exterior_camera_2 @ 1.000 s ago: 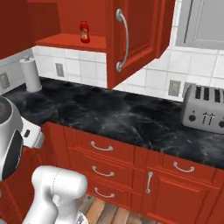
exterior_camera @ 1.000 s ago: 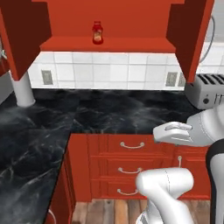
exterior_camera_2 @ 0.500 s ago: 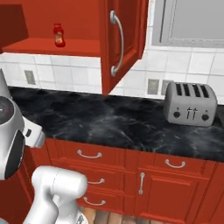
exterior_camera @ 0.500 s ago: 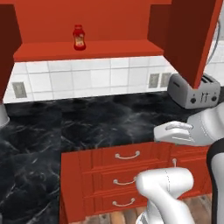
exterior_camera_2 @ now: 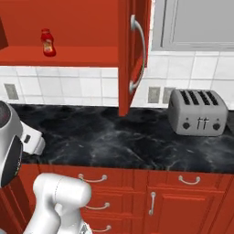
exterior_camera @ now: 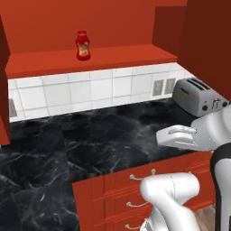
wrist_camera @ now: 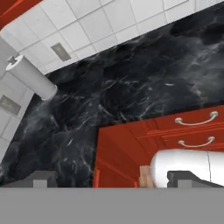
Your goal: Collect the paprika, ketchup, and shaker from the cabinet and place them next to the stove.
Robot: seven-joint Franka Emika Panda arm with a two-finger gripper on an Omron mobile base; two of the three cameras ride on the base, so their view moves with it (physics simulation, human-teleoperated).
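**Ketchup alone on the red shelf, jaws wide over black marble**

The ketchup (exterior_camera: 82,45) stands upright on the inner shelf of the cabinet (exterior_camera: 90,61), a glossy bright red plastic bottle with a rounded red cap and a yellow-red label. It sits toward the left part of the shelf, well apart from the cabinet's side walls; the right base view shows it there too (exterior_camera_2: 46,42). The cabinet is plain, flat red wood, its shelf a smooth slab. An open red door (exterior_camera_2: 133,50) hangs edge-on in the right base view, carrying a long curved silver handle.

Below the shelf runs a backsplash of square white glossy tiles (exterior_camera: 81,92) with grey outlet plates set into it. The tabletop (exterior_camera: 90,144) is polished black stone veined with thin white streaks, L-shaped where it turns a corner. Under it are red drawer fronts (exterior_camera_2: 183,192) with slim arched metal pulls.

A boxy brushed-silver toaster (exterior_camera_2: 197,111) with four dark slots and small round knobs rests on the tabletop to the right, against the tiles. In the hand view a pale grey paper-towel cylinder (wrist_camera: 30,76) stands near the tiled corner.

The gripper (wrist_camera: 111,178) hangs over the tabletop's edge and the drawers, its small dark blocky fingertips (wrist_camera: 41,178) far apart: the jaws stand wide and hold nothing.
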